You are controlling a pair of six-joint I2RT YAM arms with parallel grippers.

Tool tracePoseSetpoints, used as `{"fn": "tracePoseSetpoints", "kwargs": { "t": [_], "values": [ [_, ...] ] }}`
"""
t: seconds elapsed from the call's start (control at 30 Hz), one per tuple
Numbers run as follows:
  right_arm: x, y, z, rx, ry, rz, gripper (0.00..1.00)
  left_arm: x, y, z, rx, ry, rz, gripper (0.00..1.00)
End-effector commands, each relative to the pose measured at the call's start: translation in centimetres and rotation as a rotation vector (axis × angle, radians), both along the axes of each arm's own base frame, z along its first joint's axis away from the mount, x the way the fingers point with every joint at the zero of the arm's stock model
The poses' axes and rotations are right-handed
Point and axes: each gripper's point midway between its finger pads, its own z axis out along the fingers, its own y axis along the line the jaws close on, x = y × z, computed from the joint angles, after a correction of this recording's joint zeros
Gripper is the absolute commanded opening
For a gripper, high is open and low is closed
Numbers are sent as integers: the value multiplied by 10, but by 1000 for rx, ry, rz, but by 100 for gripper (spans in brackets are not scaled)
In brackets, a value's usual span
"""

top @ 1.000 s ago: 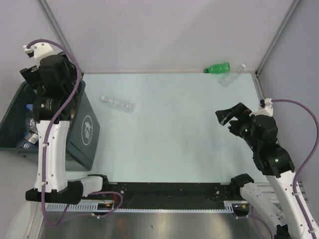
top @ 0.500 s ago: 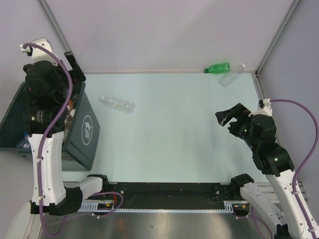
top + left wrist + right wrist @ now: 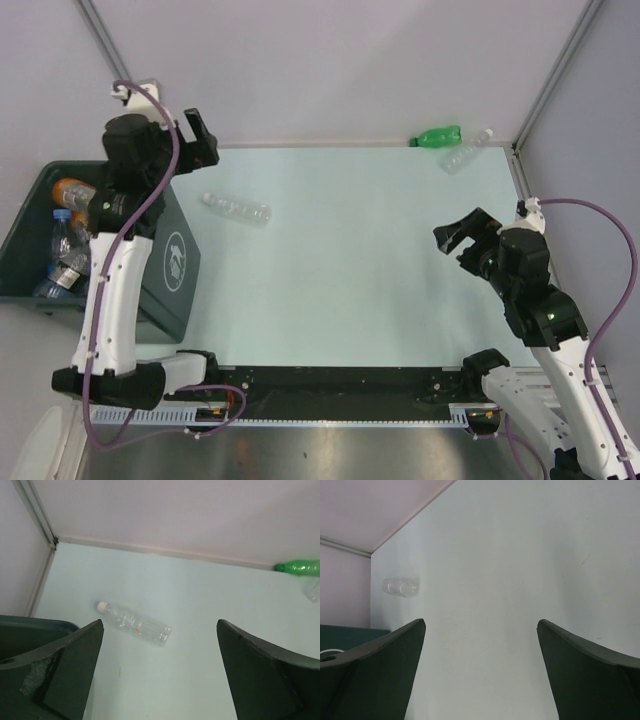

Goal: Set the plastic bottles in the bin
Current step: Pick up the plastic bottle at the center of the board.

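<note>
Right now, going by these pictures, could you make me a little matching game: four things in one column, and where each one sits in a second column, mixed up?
Things:
1. green bottle
2. orange bottle
3. white-capped clear bottle
4. bin

Places:
A. lying alone on the table, a little to the right of the bin
B. at the table's left edge, beside the left arm
C. in the table's far right corner, next to a second clear bottle
D. inside the bin, at its far end

Pairs: 1-C, 2-D, 3-A, 4-B.
</note>
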Motion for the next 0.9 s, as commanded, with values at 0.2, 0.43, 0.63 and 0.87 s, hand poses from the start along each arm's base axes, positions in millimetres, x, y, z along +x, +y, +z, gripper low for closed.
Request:
{"fn": "tracePoseSetpoints", "kwargs": {
  "t": [0.2, 0.43, 0.63, 0.87],
  "values": [
    [18, -10, -3, -71, -1, -54, 100, 72, -46, -87, -9, 185, 23, 100],
    [21, -13, -21, -92, 14, -66, 100, 112, -63, -142, 21, 318, 145, 100],
    [21, -14, -35, -93, 43, -70, 100, 112, -48, -197, -50, 404, 360, 98],
    [23, -14, -45, -94, 59, -63, 99, 117, -58, -247, -154, 479, 398, 100]
  ]
}}
